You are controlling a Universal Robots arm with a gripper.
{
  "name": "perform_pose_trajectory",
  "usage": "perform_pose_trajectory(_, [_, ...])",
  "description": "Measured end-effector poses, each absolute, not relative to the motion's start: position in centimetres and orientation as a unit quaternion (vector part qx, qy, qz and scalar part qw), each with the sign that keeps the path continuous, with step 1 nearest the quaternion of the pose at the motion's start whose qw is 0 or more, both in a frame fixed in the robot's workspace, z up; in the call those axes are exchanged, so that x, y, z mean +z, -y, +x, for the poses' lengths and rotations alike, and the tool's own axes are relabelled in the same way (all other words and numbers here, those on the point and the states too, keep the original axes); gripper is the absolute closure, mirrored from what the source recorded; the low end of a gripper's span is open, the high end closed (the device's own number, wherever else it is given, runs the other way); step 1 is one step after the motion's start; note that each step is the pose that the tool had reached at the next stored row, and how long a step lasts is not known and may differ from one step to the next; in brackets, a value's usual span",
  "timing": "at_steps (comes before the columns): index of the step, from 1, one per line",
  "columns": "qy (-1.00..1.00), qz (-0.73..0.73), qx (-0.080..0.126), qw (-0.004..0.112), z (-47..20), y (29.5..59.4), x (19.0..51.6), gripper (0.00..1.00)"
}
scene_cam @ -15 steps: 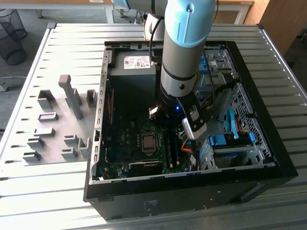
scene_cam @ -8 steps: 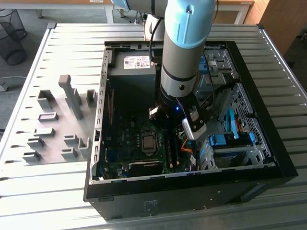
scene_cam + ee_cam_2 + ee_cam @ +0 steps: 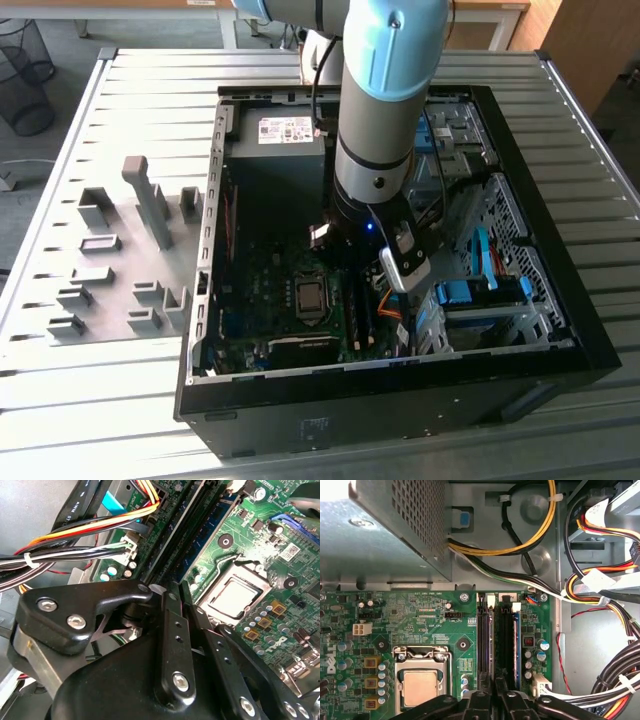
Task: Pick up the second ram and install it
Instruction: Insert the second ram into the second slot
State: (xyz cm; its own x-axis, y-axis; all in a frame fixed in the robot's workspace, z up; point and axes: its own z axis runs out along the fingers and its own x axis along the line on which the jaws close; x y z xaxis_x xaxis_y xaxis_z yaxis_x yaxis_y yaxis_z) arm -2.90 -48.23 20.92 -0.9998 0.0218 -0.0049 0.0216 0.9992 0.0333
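The jaws stand narrow, drawn nearly together with only a thin slit between them. I cannot tell whether anything thin is pinched in that slit. The gripper (image 3: 495, 698) hangs low over the motherboard (image 3: 410, 615), and its tips sit right above the row of memory slots (image 3: 504, 645), which run straight away from the jaws.

A blue ram stick (image 3: 516, 645) stands on edge in the outermost slot, just to one side of the jaw line and parallel to it. In the second wrist view the same stick (image 3: 212, 535) runs off ahead of the gripper (image 3: 182, 600), apart from the fingers. I cannot tell whether this seated stick is the second ram or an earlier one. Directly ahead of the jaws another ram stick stands between dark slots that look unfilled.

On the far side of the jaws from the stick lies the processor socket (image 3: 420, 685) with its metal frame. Beyond the stick a bundle of coloured cables (image 3: 600, 595) loops past. Past the far end of the slots sits the grey power supply box (image 3: 385, 530).

In the exterior view the arm (image 3: 385, 120) reaches down into the open computer case (image 3: 560, 340).
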Motion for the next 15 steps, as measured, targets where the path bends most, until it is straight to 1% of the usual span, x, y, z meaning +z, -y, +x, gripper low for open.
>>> perform_pose_trajectory(1, [-1.000,0.011,0.017,0.003,-2.9,48.2,20.9,0.85])
perform_pose_trajectory(2, [-1.000,0.011,0.017,0.003,-2.9,48.2,20.9,0.79])
perform_pose_trajectory(5, [-1.000,0.011,0.017,0.003,-2.9,48.2,21.0,0.79])
perform_pose_trajectory(10, [-1.000,0.011,0.017,0.003,-2.9,48.2,22.5,0.79])
perform_pose_trajectory(15, [-1.000,0.011,0.017,0.003,-2.9,48.2,23.1,0.79])
